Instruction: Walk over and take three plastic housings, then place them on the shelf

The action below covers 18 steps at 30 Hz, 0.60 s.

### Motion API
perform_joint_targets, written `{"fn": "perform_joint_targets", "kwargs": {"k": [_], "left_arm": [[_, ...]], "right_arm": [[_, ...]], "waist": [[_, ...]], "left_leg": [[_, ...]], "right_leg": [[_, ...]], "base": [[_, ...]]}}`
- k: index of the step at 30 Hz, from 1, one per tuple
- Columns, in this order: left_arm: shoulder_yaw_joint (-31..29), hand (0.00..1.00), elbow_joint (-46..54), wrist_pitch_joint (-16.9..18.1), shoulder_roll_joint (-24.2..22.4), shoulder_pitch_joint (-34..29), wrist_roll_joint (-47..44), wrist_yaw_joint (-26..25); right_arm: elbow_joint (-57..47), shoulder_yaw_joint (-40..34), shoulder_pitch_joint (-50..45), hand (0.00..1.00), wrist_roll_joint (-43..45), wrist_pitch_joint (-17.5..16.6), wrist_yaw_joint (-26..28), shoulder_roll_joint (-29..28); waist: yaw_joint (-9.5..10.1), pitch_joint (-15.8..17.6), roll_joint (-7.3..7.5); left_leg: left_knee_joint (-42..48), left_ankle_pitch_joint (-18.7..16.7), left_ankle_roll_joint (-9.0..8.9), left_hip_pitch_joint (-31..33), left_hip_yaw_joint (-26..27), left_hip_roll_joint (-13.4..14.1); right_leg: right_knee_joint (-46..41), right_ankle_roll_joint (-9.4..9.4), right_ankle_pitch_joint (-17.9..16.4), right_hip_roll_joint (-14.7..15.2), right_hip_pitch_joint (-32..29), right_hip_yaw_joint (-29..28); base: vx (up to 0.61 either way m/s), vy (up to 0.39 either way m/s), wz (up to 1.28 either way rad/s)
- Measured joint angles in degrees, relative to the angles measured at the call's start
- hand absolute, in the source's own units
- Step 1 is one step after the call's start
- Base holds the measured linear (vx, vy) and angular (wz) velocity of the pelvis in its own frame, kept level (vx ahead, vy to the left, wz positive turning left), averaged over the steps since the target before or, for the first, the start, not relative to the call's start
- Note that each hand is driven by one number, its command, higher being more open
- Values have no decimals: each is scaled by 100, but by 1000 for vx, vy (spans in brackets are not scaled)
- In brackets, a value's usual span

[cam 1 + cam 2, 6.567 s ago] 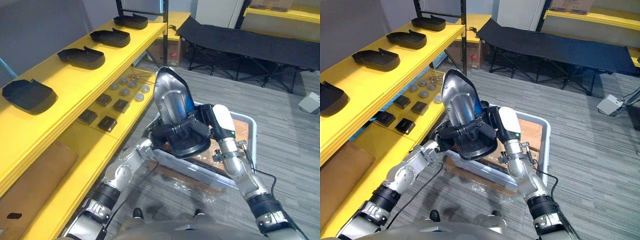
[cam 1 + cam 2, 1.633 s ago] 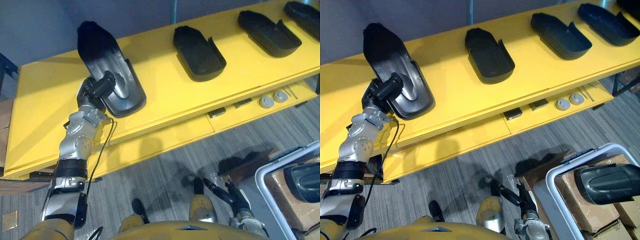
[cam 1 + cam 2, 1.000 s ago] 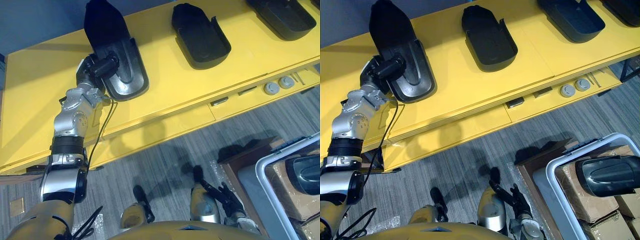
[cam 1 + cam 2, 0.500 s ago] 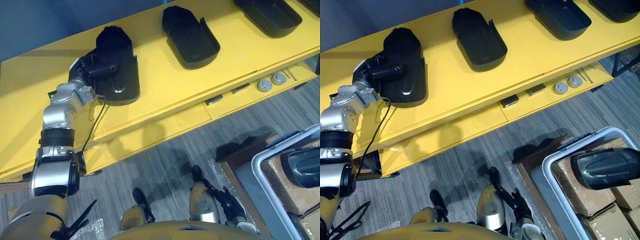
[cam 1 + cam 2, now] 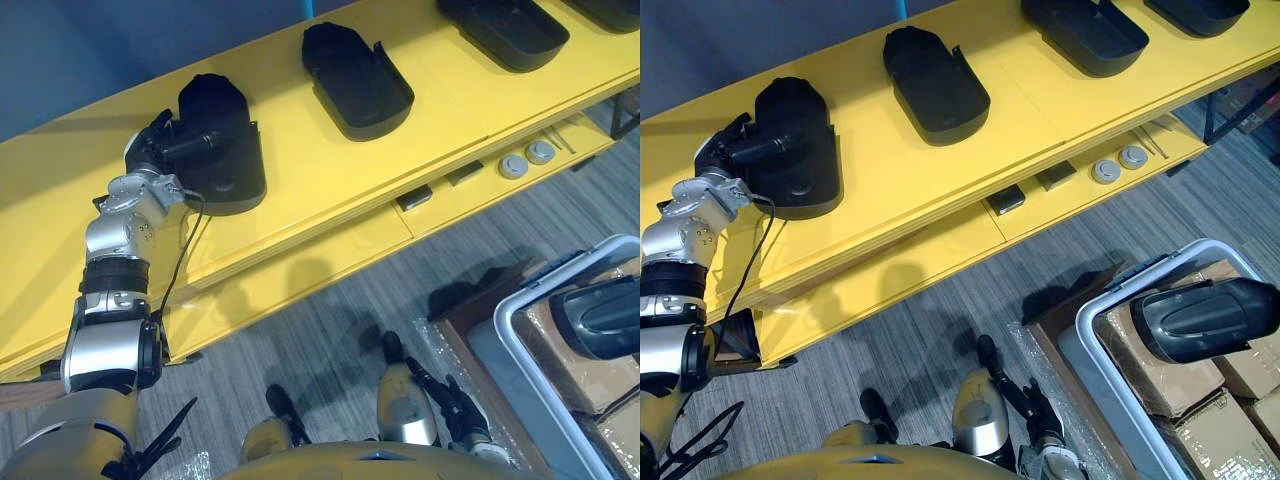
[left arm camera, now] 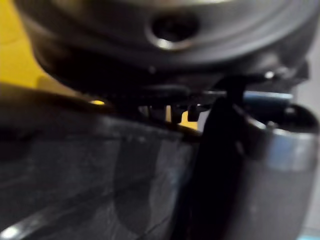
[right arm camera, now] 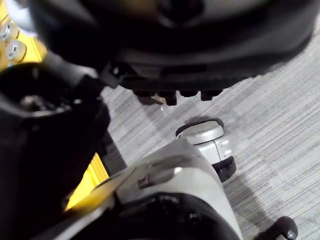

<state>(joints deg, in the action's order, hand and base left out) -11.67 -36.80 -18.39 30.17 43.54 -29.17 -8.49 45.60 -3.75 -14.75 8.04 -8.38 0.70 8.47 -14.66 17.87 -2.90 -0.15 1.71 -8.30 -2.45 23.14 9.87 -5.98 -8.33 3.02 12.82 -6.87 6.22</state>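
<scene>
Yellow shelf (image 5: 330, 170) over grey carpet (image 5: 320, 320), we note the left arm (image 5: 125, 235) stretched up, left hand (image 5: 160, 152) open at the left edge of a black housing (image 5: 225, 150) lying flat on the shelf, thumb across its top, right hand (image 5: 455, 408) hanging low, fingers loose, straight.

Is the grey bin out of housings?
No, a dark plastic housing lies in the grey bin atop cardboard boxes.
</scene>
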Motion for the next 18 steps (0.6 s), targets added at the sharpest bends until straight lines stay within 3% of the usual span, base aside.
{"fn": "perform_joint_targets", "kwargs": {"k": [4, 9, 11, 18], "left_arm": [[-84, 100, -55, 220, -128, 15, -7, -654], [-376, 100, -162, 635, -267, 47, 63, -2048], [-490, 100, -185, 690, -267, 44, 81, -2384], [-328, 100, 20, 709, -268, -166, 273, -2607]], "right_arm": [[102, 76, 0, 100, 149, -104, -19, -2], [195, 155, -15, 100, 164, -261, -196, -3], [200, 155, -30, 100, 163, -316, -256, -3], [69, 147, -99, 100, 113, -690, -678, -37]], "waist": [[-54, 1, -8], [-119, 0, -11], [-118, -1, -11], [-83, -40, -27]], "left_leg": [[6, 12, -16, -11, 1, 42], [8, 39, -38, -86, -2, 96], [8, 38, -39, -109, -25, 96], [6, 23, -61, -246, -167, 115]], "right_leg": [[-14, 11, -5, -39, 0, 3], [-85, 26, -15, -88, 20, 18], [-76, 27, -15, -87, 65, 41], [146, -5, 18, -91, 429, 216]], "base": [[0, 0, 0], [0, 0, 0], [3, -4, 6], [6, -2, 11]]}}
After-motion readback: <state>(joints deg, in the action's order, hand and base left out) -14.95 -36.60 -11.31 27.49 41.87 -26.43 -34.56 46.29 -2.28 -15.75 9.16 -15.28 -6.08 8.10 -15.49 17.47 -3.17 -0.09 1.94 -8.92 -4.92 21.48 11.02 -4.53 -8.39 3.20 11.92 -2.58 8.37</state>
